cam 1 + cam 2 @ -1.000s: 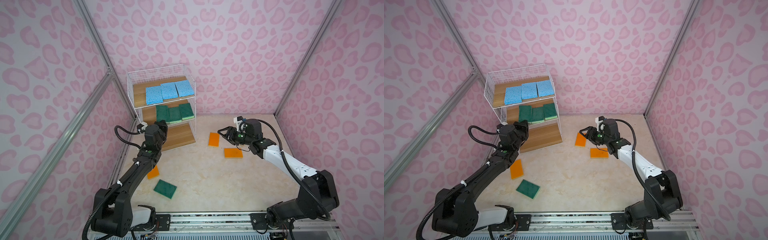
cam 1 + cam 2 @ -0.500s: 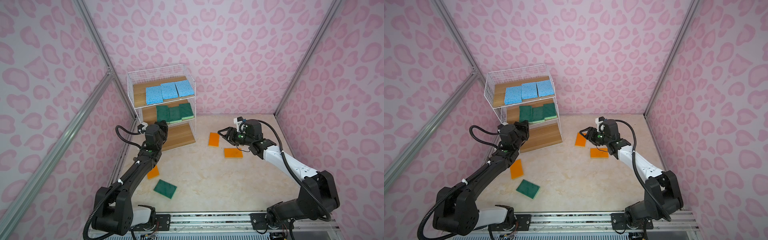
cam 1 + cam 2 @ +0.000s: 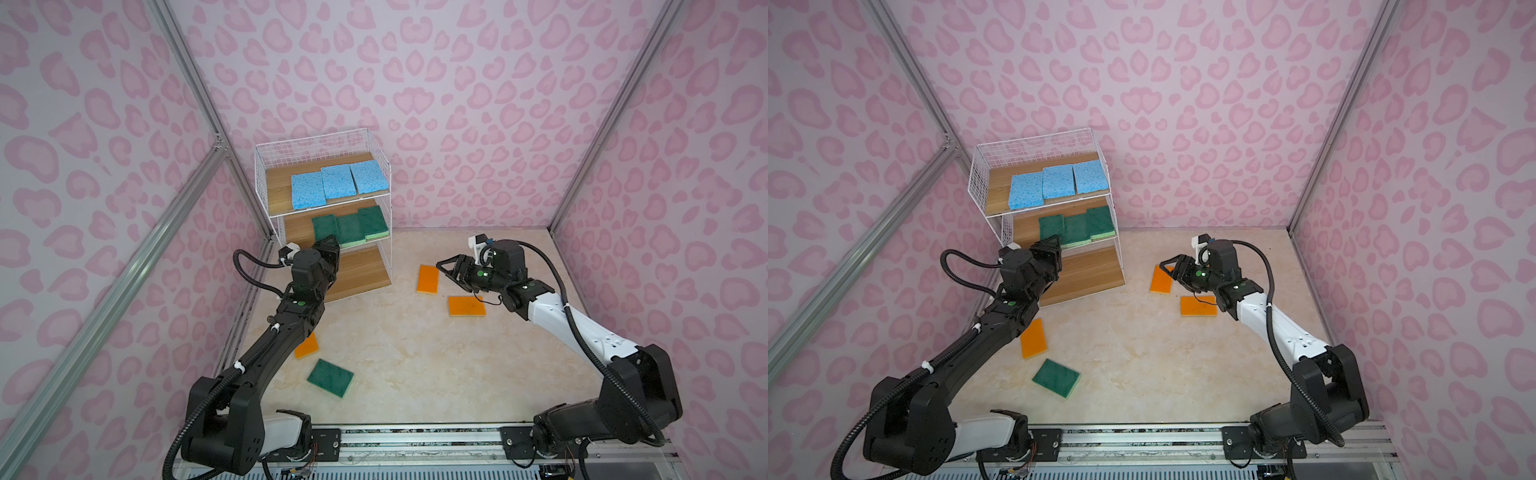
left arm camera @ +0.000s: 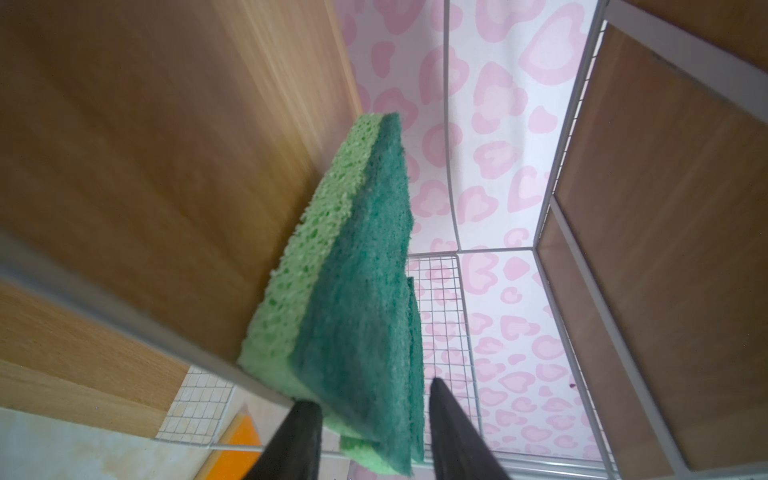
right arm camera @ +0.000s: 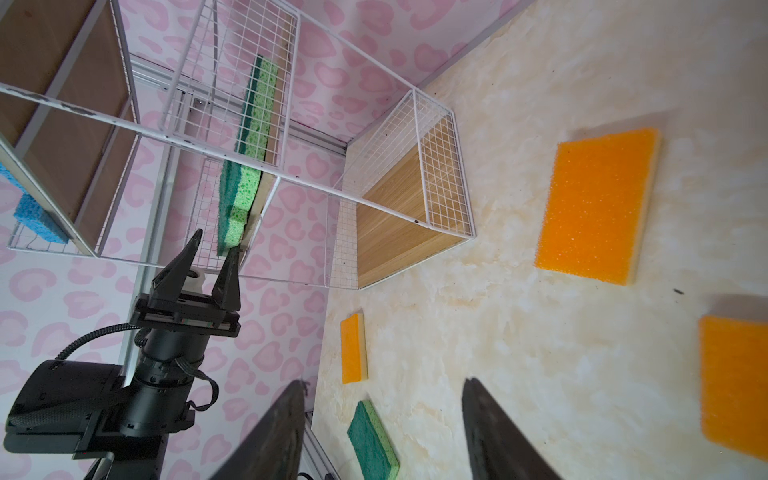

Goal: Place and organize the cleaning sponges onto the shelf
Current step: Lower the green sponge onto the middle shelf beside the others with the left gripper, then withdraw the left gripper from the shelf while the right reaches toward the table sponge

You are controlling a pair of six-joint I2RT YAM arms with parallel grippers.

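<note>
Your left hand (image 3: 331, 242) sits at the middle board of the shelf (image 3: 361, 274), jaws parted either side of the green sponge (image 4: 361, 291) lying there. Right hand (image 3: 448, 271) wide, empty, held well above the surface near an orange sponge (image 3: 428, 279).

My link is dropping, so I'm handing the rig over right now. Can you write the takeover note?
Left hand: open at the shelf, fingers either side of the end green sponge, which lies on the middle board.
Right hand: open, empty, well above the floor near an orange sponge.
Done: three blue sponges on the top board; three green ones on the middle board.
To do: the floor green sponge and the three orange ones in view; the bottom board has none.
</note>
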